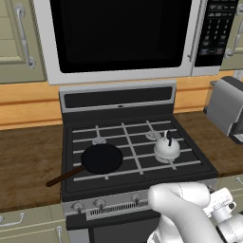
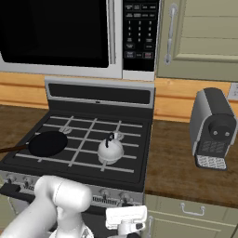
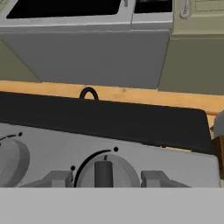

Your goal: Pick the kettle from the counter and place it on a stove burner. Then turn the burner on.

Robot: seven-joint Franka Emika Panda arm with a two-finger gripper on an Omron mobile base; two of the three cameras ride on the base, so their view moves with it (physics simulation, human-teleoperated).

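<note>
The kettle (image 1: 166, 147) sits upright on the near right stove burner (image 1: 170, 159), with open grate to its left and the frying pan (image 1: 101, 158) well apart on the near left. The gripper (image 3: 104, 178), fingers spread, flanks a control knob (image 3: 104, 172). A coffee machine (image 2: 212, 128) stands on the counter (image 2: 186, 169) at right.

Tool (image 3: 103, 180) fingertips flank knob (image 3: 103, 171); kettle handle (image 3: 89, 93) above.
</note>
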